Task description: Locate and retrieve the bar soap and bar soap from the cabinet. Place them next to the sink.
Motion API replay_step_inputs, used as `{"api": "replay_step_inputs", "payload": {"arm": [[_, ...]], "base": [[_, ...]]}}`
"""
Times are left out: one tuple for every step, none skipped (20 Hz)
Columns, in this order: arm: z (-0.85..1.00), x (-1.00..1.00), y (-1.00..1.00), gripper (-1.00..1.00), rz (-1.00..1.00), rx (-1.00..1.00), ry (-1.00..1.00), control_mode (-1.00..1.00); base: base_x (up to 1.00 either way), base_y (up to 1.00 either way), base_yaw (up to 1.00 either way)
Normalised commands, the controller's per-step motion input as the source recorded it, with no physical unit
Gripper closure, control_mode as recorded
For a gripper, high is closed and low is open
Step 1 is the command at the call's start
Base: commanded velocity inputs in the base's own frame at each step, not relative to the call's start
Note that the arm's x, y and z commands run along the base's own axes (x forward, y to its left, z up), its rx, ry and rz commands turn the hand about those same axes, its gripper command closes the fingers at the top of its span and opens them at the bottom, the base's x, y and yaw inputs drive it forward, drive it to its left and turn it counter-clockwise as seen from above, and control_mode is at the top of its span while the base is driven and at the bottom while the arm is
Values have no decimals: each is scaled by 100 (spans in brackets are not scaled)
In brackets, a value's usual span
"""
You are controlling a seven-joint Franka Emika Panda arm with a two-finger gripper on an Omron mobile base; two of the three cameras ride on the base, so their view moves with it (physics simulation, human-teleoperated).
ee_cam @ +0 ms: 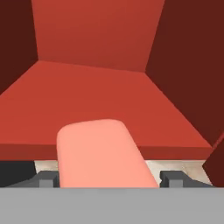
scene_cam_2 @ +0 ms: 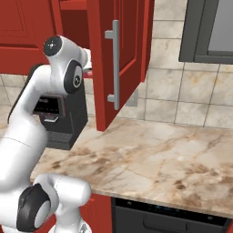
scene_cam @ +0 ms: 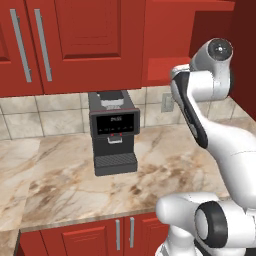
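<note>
- In the hand view I see the pink bar soap (ee_cam: 101,153) lying lengthwise between the jaws, with the two finger tips (ee_cam: 43,178) showing one on each side of it at the bottom edge.
- The jaws stand wide. I judge they bracket the soap or rest against its sides, but I cannot tell whether the pads actually press on it.
- Beyond the jaws lies the bare red shelf (ee_cam: 96,100) of the cabinet (ee_cam: 96,35). The soap sits at or past the shelf's front lip, nearer to the jaws than the shelf floor.
- I cannot find the second, brown bar on the shelf ahead of the jaws.
- In the right base view the arm reaches up behind the open cabinet door (scene_cam_2: 119,63), and the door hides the hand.
- Risk: if the pads are not seated, any pull back could let the soap drop to the countertop (scene_cam: 60,170) below.
- Risk: the soap is smooth and rounded; a grip off its middle could squeeze it out forward.
- Risk: the door stands close to the wrist; a wide swing on the way out could strike it.
- Risk: the coffee machine (scene_cam: 114,131) stands below the hand; a steep descent could clip it.
</note>
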Motion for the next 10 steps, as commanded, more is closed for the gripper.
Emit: {"api": "replay_step_inputs", "payload": {"arm": [[4, -69, 11, 100, -3, 1, -4, -100], [4, -72, 11, 100, -3, 1, -5, -100], [6, -79, 9, 100, -4, 2, -5, -100], [8, -84, 10, 100, -4, 1, -5, -100], [9, -85, 10, 100, -4, 1, -5, -100], [10, -85, 10, 100, -4, 0, -4, -100], [10, -81, 10, 100, -3, 0, -2, -100], [12, -80, 10, 100, -3, 0, -1, -100], [11, -80, 11, 100, -3, 0, -1, -100], [10, -81, 11, 100, -2, 0, -2, -100]], "base": [[0, 0, 0], [0, 0, 0], [0, 0, 0], [0, 0, 0], [0, 0, 0], [0, 0, 0], [0, 0, 0], [0, 0, 0], [0, 0, 0], [0, 0, 0]]}}
